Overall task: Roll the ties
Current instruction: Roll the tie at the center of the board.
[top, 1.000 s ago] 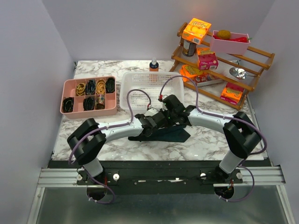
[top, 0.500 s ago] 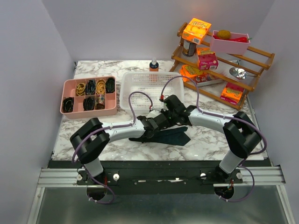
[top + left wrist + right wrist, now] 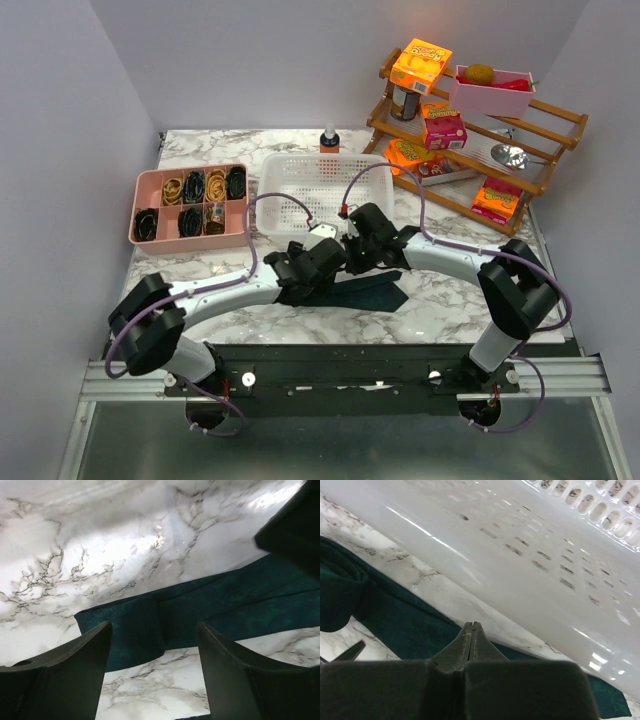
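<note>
This is a robotics lab cell dressed up as a home, not a real room. Plain pale walls (image 3: 60, 120) box in a marble-patterned table (image 3: 200, 148) on three sides, and an aluminium rail (image 3: 350, 378) runs along its near edge, with the left arm (image 3: 220, 292) and right arm (image 3: 450, 255) bolted to it and trailing lilac cables (image 3: 262, 215). The household goods look like staged props (nothing else of a house is in sight): a wooden rack (image 3: 560, 112) of bright snack boxes (image 3: 420, 62), a pink divided tray (image 3: 190, 238), a white basket (image 3: 310, 158), a small bottle (image 3: 329, 138) and a dark necktie (image 3: 370, 292).
</note>
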Action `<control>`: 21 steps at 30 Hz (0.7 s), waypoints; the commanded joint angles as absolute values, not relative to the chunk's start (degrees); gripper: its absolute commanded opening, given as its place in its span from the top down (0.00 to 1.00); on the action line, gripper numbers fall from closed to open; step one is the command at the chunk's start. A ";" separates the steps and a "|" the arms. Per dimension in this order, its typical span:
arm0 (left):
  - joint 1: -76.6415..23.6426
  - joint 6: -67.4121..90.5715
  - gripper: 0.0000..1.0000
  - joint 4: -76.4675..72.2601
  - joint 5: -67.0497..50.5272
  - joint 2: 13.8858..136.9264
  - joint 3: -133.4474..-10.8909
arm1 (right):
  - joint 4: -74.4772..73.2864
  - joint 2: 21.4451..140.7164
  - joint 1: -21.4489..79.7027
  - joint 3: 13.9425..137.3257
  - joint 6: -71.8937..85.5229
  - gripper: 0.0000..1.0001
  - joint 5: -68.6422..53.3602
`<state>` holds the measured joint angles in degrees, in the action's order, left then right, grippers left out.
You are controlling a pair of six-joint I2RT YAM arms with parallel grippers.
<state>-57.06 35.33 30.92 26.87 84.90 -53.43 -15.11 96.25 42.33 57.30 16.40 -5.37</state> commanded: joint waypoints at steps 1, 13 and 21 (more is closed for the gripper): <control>-54.41 37.26 0.20 25.41 24.35 77.44 -49.67 | -15.73 94.57 43.94 60.11 15.38 0.99 -8.61; -31.66 41.83 0.14 12.85 0.54 56.09 -30.78 | -15.47 97.56 51.76 68.11 16.00 0.99 -11.34; -22.68 43.24 0.14 8.96 -10.20 50.01 -25.14 | -17.13 99.15 53.70 67.51 17.22 0.99 -5.21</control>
<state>-24.53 42.15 12.99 -2.48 51.79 -26.09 -15.31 98.52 53.34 68.34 16.49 -9.96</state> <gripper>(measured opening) 0.861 0.010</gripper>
